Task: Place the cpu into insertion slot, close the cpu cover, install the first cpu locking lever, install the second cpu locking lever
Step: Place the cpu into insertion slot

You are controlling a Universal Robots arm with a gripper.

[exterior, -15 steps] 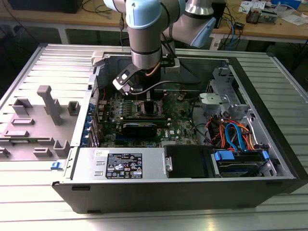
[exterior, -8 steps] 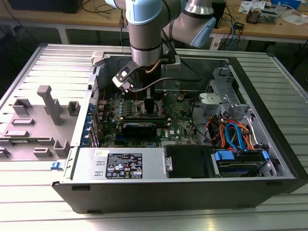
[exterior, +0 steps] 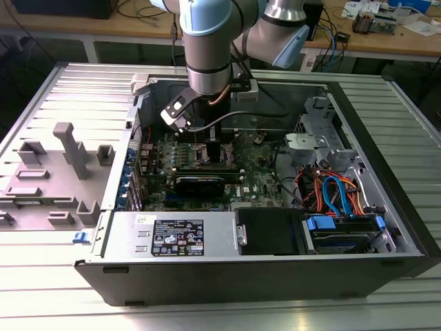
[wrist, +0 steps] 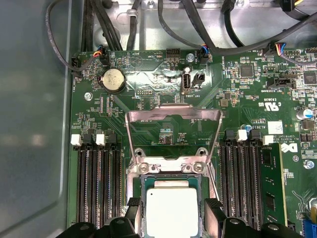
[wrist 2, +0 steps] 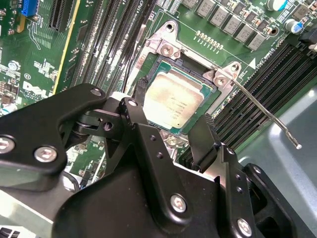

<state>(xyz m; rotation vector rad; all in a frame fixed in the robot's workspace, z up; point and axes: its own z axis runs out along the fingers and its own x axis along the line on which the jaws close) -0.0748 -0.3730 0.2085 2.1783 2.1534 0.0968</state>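
Observation:
The cpu (wrist: 171,210) (wrist 2: 173,101), a silver-topped square chip, lies flat inside the insertion slot (wrist: 143,191) (wrist 2: 190,69) on the green motherboard. My gripper (wrist: 172,206) (wrist 2: 172,110) (exterior: 210,148) hovers right over it, open. One black finger (wrist: 132,204) stands on each side of the chip, with a small gap to it. The cpu cover (wrist: 173,113), a silver frame plate, stands raised behind the slot. A thin wire locking lever (wrist 2: 262,111) sticks out away from the socket, unlatched.
Black memory slots (wrist: 96,183) flank the socket on both sides. Cables (wrist: 114,25) run along the case wall behind the board, near a coin battery (wrist: 113,79). In the exterior view, a power supply (exterior: 176,238) and a drive bay with orange and blue cables (exterior: 337,196) fill the case front.

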